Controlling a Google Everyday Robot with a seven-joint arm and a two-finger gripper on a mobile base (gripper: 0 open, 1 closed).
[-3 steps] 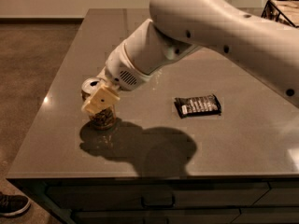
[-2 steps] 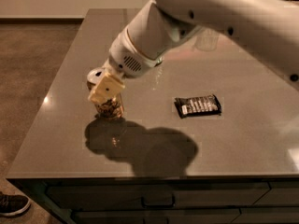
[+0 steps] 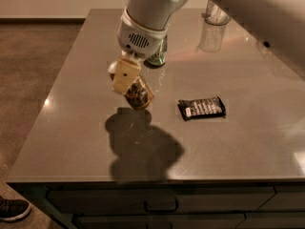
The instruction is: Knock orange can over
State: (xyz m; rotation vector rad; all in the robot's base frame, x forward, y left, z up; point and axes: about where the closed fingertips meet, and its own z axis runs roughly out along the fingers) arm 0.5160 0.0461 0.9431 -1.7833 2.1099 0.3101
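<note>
A big dark shadow (image 3: 143,147) lies on the gray tabletop (image 3: 71,142) near the front. A black snack packet (image 3: 201,108) lies flat on the right. Left of it, the orange can (image 3: 138,94) hangs tilted above the table, held in the end effector (image 3: 125,75). The end effector is closed on the can. Farther back stand a green can (image 3: 158,56) and a clear glass (image 3: 212,30).

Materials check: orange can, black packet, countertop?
Orange can: probably thin metal with a glossy printed side, tilted in the gripper above the counter. Black packet: likely plastic film, with a crinkly sheen. Countertop: smooth grey stone or laminate with soft reflections; can't tell which.
</note>
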